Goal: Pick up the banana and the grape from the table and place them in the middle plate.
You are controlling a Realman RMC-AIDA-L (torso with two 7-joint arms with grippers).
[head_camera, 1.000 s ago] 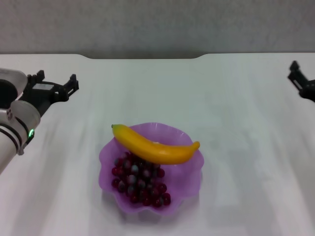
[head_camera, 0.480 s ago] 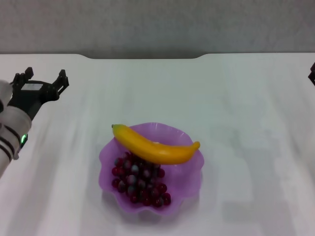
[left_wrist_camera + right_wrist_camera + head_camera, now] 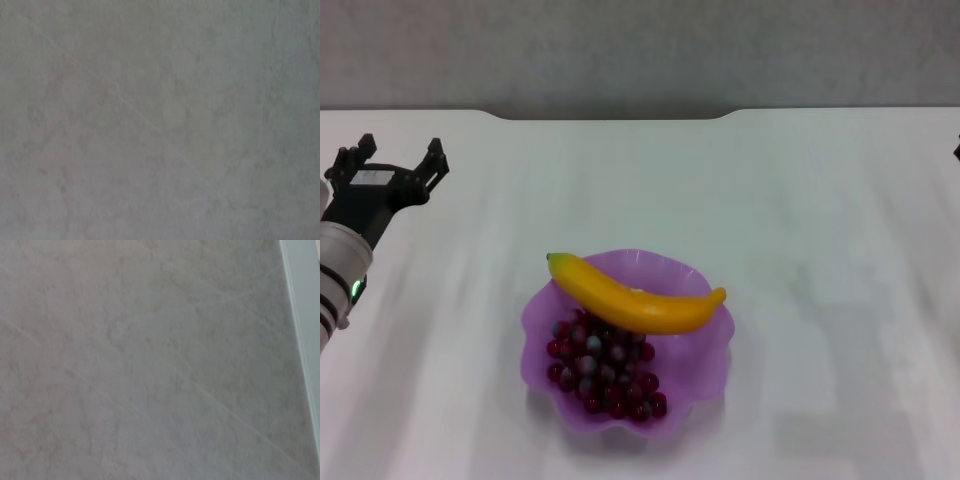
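The yellow banana [image 3: 635, 297] lies across the far half of the light purple middle plate [image 3: 705, 370], its green tip to the left. The dark red grape bunch [image 3: 603, 368] lies in the plate just in front of the banana and partly under it. My left gripper [image 3: 388, 157] is open and empty above the table [image 3: 800, 210] at the far left, well away from the plate. Only a dark sliver of my right gripper [image 3: 957, 151] shows at the right edge. Both wrist views show mostly the grey wall.
The table's far edge [image 3: 620, 115] runs along the back, with a grey wall behind it. The wall's side edge [image 3: 300, 315] shows in the right wrist view.
My left gripper has drawn back to the left, away from the plate. My right gripper has moved right, almost out of the head view. The banana and grapes have not moved.
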